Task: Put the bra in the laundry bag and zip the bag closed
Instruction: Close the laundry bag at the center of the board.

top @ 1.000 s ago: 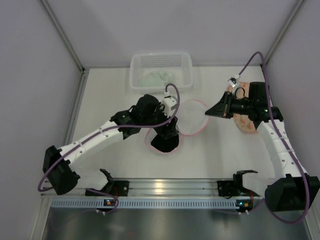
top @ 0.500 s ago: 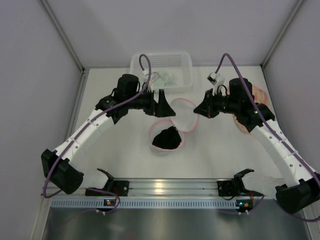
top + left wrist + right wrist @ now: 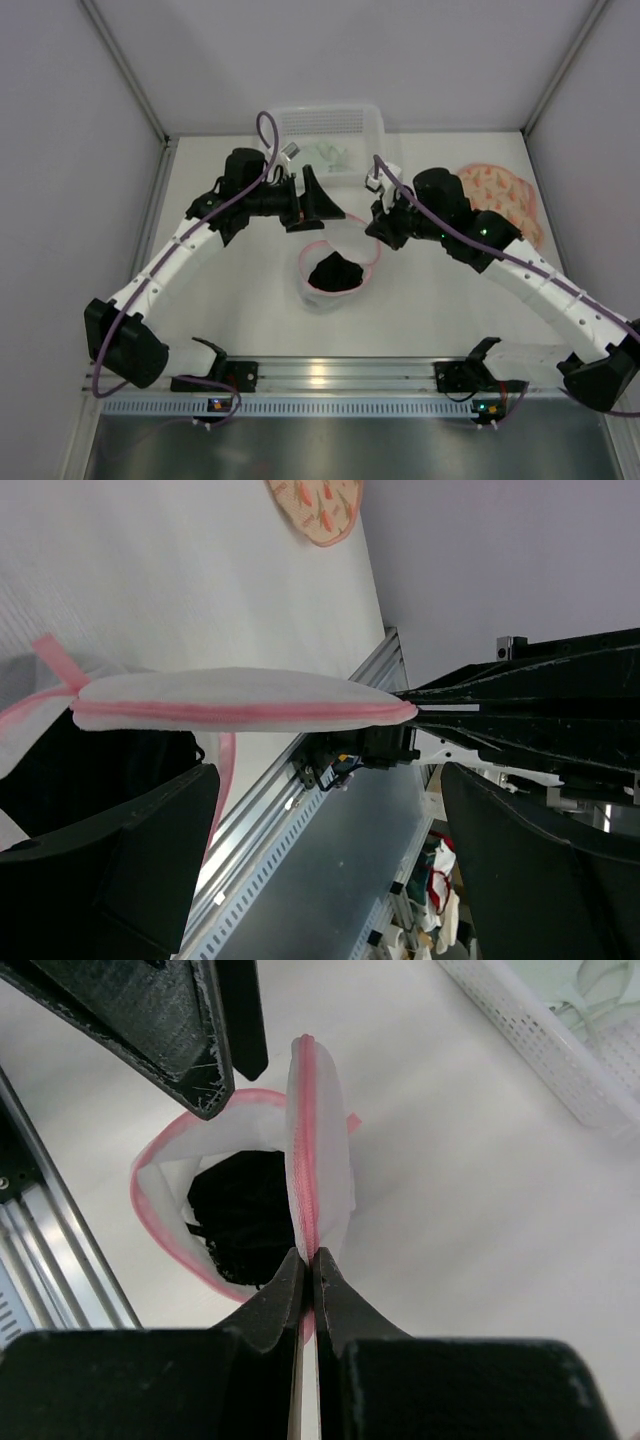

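The round white laundry bag (image 3: pixel 312 292) with pink trim lies open in the middle of the table. The black bra (image 3: pixel 336 272) sits inside it, also visible in the right wrist view (image 3: pixel 240 1220). My right gripper (image 3: pixel 376 232) is shut on the pink zipper edge of the bag's lid flap (image 3: pixel 318 1130) and holds it slanted over the bag's right side. My left gripper (image 3: pixel 318 203) hangs open and empty just behind the bag, its fingers (image 3: pixel 120 870) apart and the raised flap (image 3: pixel 240 700) edge-on in front of it.
A white plastic basket (image 3: pixel 372 125) holding a pale green garment stands at the back, close behind the left gripper. A peach patterned cloth (image 3: pixel 500 190) lies at the right. The metal rail (image 3: pixel 330 375) runs along the near edge. Walls close in both sides.
My left gripper has opened, left the bra in the bag and drawn back toward the basket. My right gripper has carried the lid flap leftward.
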`<state>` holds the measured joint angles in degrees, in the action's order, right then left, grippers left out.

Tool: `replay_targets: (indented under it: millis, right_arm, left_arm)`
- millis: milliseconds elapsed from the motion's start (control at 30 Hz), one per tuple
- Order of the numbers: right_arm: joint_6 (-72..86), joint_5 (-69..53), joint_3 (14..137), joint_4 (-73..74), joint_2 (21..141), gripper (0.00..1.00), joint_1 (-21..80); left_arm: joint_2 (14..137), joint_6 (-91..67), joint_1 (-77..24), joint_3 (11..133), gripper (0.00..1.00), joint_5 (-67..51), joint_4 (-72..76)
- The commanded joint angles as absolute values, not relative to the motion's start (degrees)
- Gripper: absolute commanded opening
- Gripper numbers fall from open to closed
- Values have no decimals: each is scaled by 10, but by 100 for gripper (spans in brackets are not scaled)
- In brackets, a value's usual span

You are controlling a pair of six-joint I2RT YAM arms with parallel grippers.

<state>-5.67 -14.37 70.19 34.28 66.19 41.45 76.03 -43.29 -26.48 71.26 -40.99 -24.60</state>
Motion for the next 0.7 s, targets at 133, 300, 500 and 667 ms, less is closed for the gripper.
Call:
replay_targets:
  millis: [133,300,500,667]
  right_arm:
    - [-131,-54,729,316,664,0,477]
    - [-155,-45,727,314,666,0,505]
    - [-183,-34,729,312,670,0,537]
    - [-205,-32,732,315,677,0,564]
  left_arm:
    - [758,-507,-263,679,98,-419,-202]
    - [764,-524,-263,670,98,-405,-200]
    - [770,-541,-263,660,98,-393,-197]
    - [780,-554,-263,636,74,-408,-163]
